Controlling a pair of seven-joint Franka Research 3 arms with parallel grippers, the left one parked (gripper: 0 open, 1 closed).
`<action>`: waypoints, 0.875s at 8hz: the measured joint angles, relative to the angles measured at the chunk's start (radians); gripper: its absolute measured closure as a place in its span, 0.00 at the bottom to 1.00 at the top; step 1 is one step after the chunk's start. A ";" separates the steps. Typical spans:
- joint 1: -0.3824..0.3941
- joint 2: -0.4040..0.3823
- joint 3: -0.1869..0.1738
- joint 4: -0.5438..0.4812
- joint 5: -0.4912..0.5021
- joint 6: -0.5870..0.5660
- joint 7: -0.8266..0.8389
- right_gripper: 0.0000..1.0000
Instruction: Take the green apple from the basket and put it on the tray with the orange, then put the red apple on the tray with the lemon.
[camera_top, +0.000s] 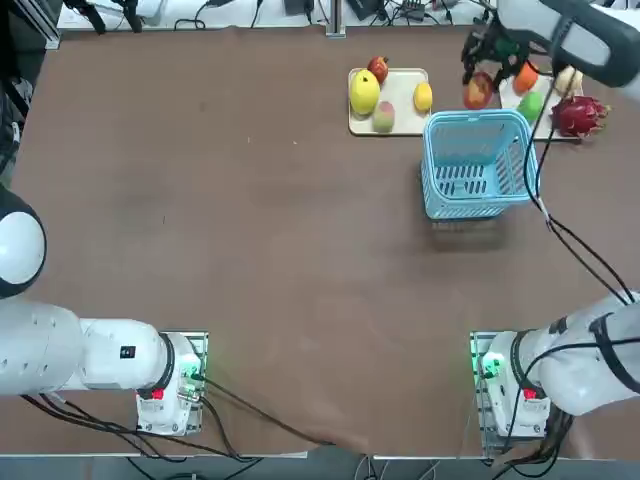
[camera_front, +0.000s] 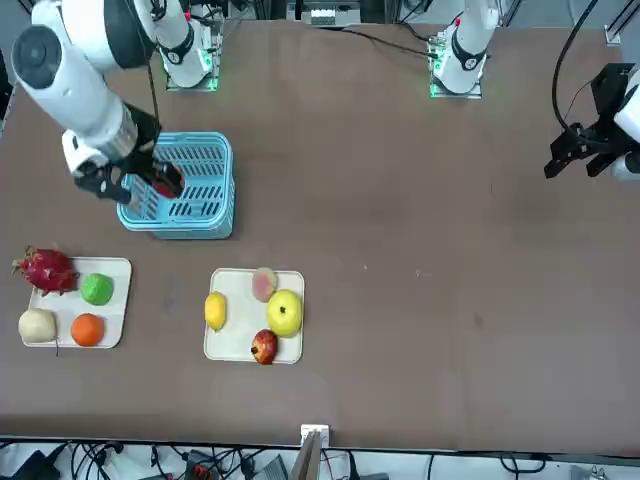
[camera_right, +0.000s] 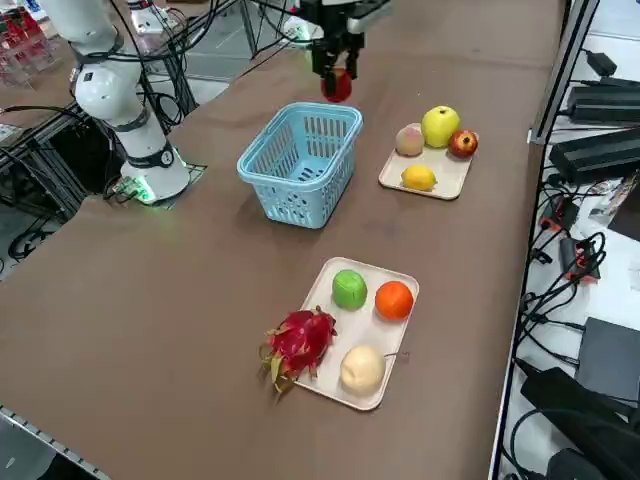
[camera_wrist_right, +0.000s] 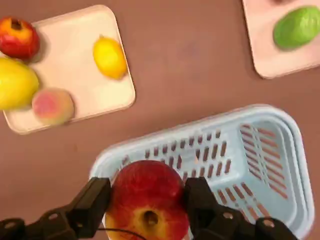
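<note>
My right gripper (camera_wrist_right: 146, 202) is shut on the red apple (camera_wrist_right: 145, 197), which has a yellowish patch. It hangs in the air over the far edge of the light blue basket (camera_wrist_right: 260, 150), as the right side view shows with the red apple (camera_right: 337, 85) above the basket (camera_right: 262, 152). The green apple (camera_right: 349, 289) lies beside the orange (camera_right: 394, 299) on their cream tray (camera_right: 375, 330). The lemon (camera_right: 418, 177) rests on the other cream tray (camera_right: 447, 172), on the same side of the basket as the orange's tray. The basket looks empty.
A dragon fruit (camera_right: 298, 340) and a pale round fruit (camera_right: 361, 368) share the orange's tray. A yellow-green apple (camera_right: 439, 125), a dark red apple (camera_right: 463, 143) and a peach (camera_right: 408, 140) sit on the lemon's tray. The table edge runs close behind both trays.
</note>
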 joint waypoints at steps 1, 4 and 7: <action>0.000 0.104 0.001 0.103 0.008 0.001 0.013 0.14; -0.009 0.407 0.001 0.359 0.085 0.032 0.038 0.14; -0.015 0.574 0.002 0.423 0.154 0.175 0.072 0.14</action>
